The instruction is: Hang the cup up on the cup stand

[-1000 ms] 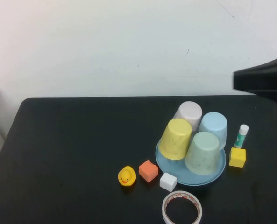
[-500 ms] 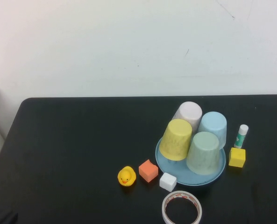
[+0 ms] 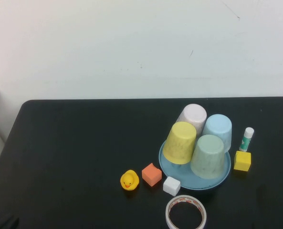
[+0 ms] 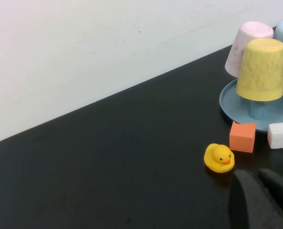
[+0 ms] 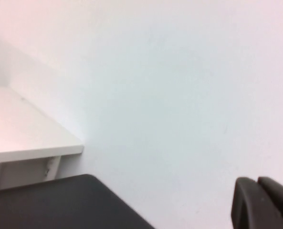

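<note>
Mint cup (image 3: 208,156) sits upside down on a peg of the stand (image 3: 166,162) — hanging looks done. Left gripper (image 4: 260,200) and right gripper (image 5: 263,202) are shut, empty and well away; next, just park.

No text, number or brand can be read anywhere. The glue stick (image 3: 246,139) carries a green label, but its print is too small to make out. The tape roll (image 3: 186,213) shows red marks along its inner rim, also unreadable. The cups, blocks and duck bear no writing.
</note>
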You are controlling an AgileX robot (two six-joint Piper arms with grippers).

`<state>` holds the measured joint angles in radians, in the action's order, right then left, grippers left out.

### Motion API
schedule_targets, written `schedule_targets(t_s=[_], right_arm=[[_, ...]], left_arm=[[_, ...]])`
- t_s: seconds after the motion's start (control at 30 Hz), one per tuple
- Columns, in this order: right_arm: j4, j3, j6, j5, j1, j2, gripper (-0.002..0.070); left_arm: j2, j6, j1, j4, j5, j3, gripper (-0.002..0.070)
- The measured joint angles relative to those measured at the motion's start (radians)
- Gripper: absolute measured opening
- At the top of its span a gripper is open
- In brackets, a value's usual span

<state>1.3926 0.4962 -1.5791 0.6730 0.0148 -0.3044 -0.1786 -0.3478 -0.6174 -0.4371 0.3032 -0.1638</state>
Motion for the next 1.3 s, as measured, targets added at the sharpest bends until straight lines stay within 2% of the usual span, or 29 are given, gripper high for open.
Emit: schedule_targets(t_s=[0.33,0.6,0.73,0.8,0.87,0.93,1.03,1.1,1.2,1.3], right_arm=[[-0.021,-0.033,0.037,-0.011,0.000,0.000,0.0000],[-0.025,-0.107,-0.041,-0.366,0.000,0.000,0.0000],[-0.025,-0.136,-0.105,-0.472,0.000,0.004,0.0000],[-0.070,-0.173,-0.079,-0.515,0.000,0.021,0.0000],[-0.245,-0.213,0.069,-0.543,0.000,0.040,0.0001],[-0.576,-0.262,0.366,-0.543,0.000,0.066,0.0001],[-1.096,-0.340,0.987,-0.508,0.000,0.122,0.0000],[-1.365,-0.398,1.270,-0.501,0.000,0.173,0.0000],[-1.492,-0.460,1.421,-0.530,0.000,0.239,0.0000],[-1.513,-0.512,1.461,-0.560,0.000,0.286,0.0000]], left_arm=[[0.000,0.000,0.000,0.000,0.000,0.000,-0.0001],[0.000,0.000,0.000,0.000,0.000,0.000,-0.0001],[0.000,0.000,0.000,0.000,0.003,0.000,-0.0001],[0.000,0.000,0.000,0.000,0.006,0.000,-0.0001],[0.000,-0.001,0.000,0.000,0.006,0.000,-0.0001],[0.000,-0.001,0.000,0.000,0.006,0.000,-0.0001],[0.000,-0.001,0.000,0.000,0.007,0.000,-0.0001],[0.000,-0.001,0.000,0.000,0.007,0.000,-0.0001],[0.000,-0.001,0.000,0.000,0.007,0.000,-0.0001],[0.000,-0.001,0.000,0.000,0.007,0.000,-0.0001]])
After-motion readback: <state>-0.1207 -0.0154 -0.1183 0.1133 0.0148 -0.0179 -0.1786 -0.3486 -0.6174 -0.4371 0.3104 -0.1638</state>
